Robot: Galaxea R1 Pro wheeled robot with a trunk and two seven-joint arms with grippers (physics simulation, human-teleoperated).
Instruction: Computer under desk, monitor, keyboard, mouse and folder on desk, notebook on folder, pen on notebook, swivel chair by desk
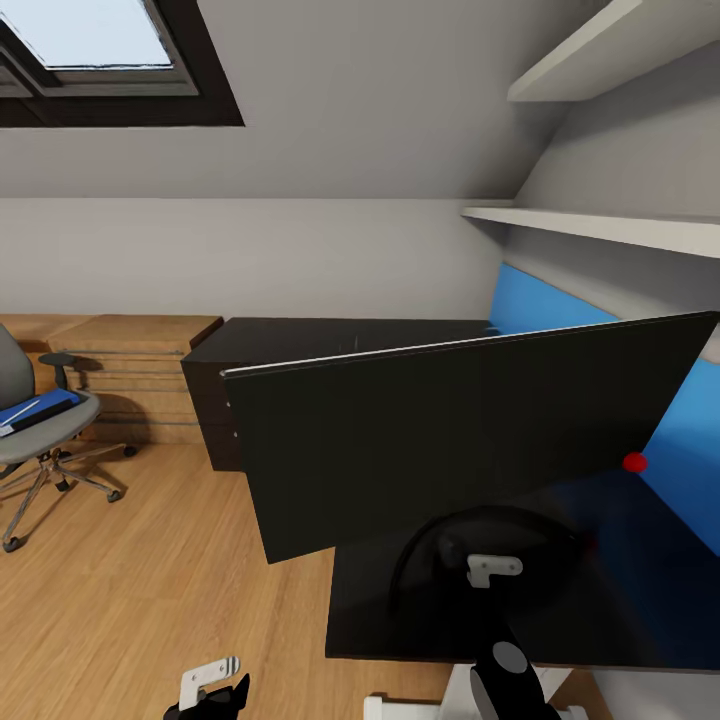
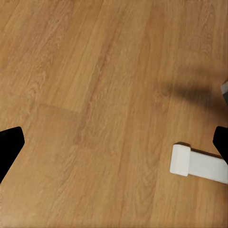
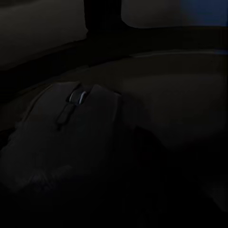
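- The black tabletop [image 1: 300,340] carries the tilted monitor [image 1: 450,430], its round base near the front edge.
- The swivel chair [image 1: 30,430] stands well apart on the wooden floor [image 1: 150,580], folder [image 1: 35,410] on its seat.
- The mouse [image 3: 71,128] lies close under the right gripper [image 1: 505,665]; I cannot tell its opening.
- The left gripper [image 1: 215,690] hangs spread wide and empty over the floor.

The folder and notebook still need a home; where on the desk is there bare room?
The black desk is bare near its front-left corner, left of the round monitor base, and right of it toward the blue wall panel. Behind the tilted black monitor is hidden.
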